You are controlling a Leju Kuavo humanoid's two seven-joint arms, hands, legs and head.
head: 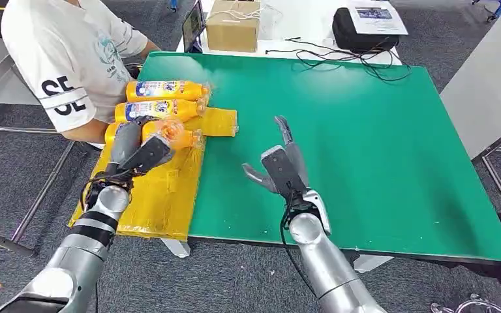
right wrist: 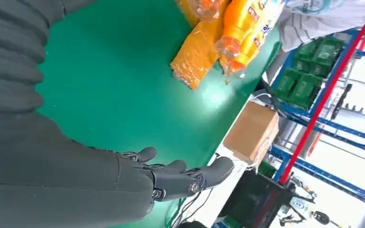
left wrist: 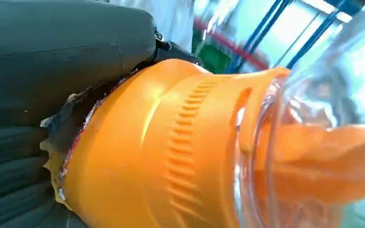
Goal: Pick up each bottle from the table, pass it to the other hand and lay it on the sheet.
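Three orange bottles lie side by side on the yellow sheet (head: 163, 195) at the table's left edge. All three lie free. My left hand (head: 137, 151) grips a fourth bottle (head: 173, 134), raised well above the sheet; its orange cap (left wrist: 171, 156) looms close in the left wrist view. Over the green table (head: 365, 150), right of the sheet, hovers my right hand (head: 282, 166) with fingers (right wrist: 185, 173) spread and nothing in it. The free bottles (right wrist: 247, 28) also appear in the right wrist view.
A person in a white shirt (head: 72, 59) sits at the table's left far corner, close to the bottles. Behind the table stand a cardboard box (head: 233, 25), a black bag (head: 365, 29) and loose cables (head: 352, 59). A grey table (head: 489, 91) stands to the right.
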